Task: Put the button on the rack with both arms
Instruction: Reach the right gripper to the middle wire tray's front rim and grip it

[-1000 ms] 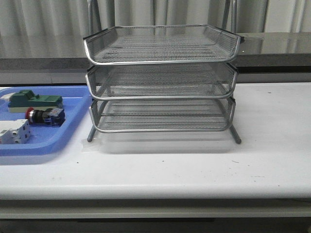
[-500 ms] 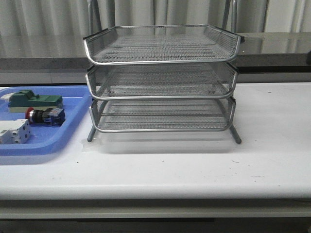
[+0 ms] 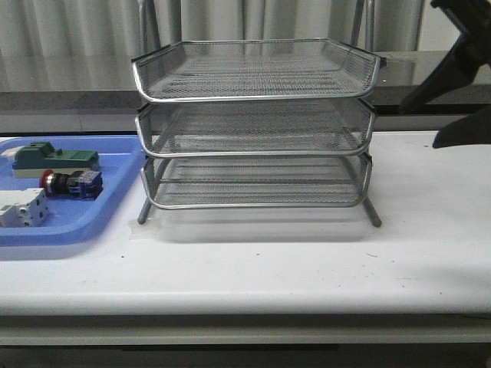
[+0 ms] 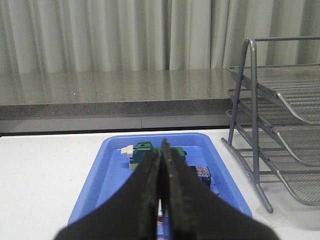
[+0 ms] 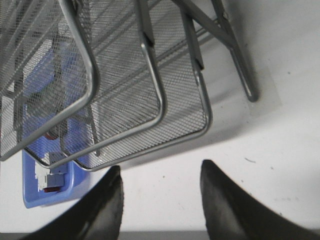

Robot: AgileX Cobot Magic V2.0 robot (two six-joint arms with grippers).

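The button (image 3: 70, 182), with its red head and blue-black body, lies in the blue tray (image 3: 77, 230) left of the rack (image 3: 253, 123). The rack is a three-tier silver wire-mesh stand at the table's middle. In the left wrist view my left gripper (image 4: 162, 152) is shut and empty above the tray. Its fingers hide the button's head, and only the blue body (image 4: 202, 173) shows. My right gripper (image 3: 422, 126) hangs high at the rack's right side. It is open and empty (image 5: 161, 170), over the table to the right of the rack.
A green block part (image 3: 54, 158) and a white terminal block (image 3: 21, 207) lie in the blue tray beside the button. The rack's front right leg (image 3: 373, 215) stands on the white table. A grey ledge and curtains run behind.
My right arm has come into the front view at the upper right, beside the rack. The button, tray and rack have not moved.
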